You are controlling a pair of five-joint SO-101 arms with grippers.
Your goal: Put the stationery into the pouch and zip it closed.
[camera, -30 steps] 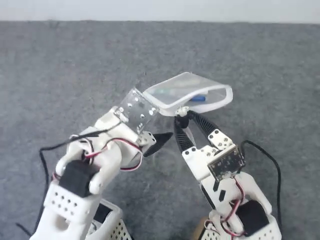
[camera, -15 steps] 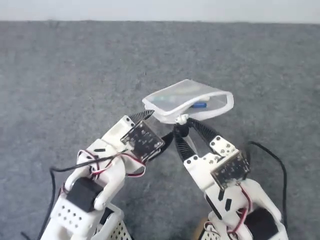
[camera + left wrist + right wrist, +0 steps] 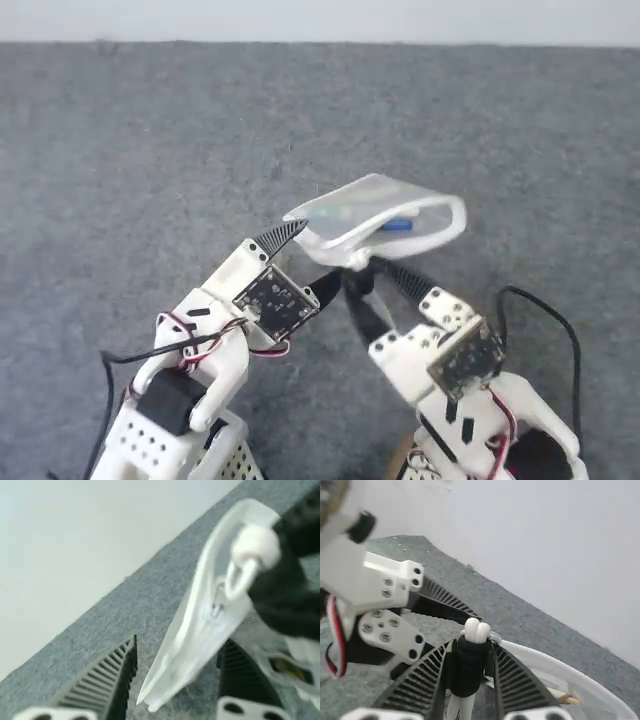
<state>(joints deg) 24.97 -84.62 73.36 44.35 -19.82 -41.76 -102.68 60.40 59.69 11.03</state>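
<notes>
The translucent white pouch point(image 3: 375, 212) is held off the grey table, with a blue item point(image 3: 397, 224) and a pencil point(image 3: 565, 698) inside. My right gripper point(image 3: 360, 275) is shut on the zipper pull point(image 3: 477, 630) at the pouch's near edge. From the right wrist, my right gripper point(image 3: 468, 666) has the pull's black tab clamped between its ribbed fingers. My left gripper point(image 3: 308, 258) stands open at the pouch's left end. In the left wrist view the pouch point(image 3: 200, 625) hangs between and beyond the spread fingers of my left gripper point(image 3: 175, 680), apart from both, beside the white pull bead point(image 3: 254, 544).
Grey carpet-like table surface point(image 3: 150, 150) lies bare all around, and a pale wall point(image 3: 320, 18) runs behind it. The two arm bases point(image 3: 180, 440) crowd the near edge. The left arm's white body point(image 3: 380, 595) sits close beside my right gripper.
My left gripper turned at the wrist, closed a little and now stands open at the pouch's left end. The right arm drew slightly back, still holding the pull.
</notes>
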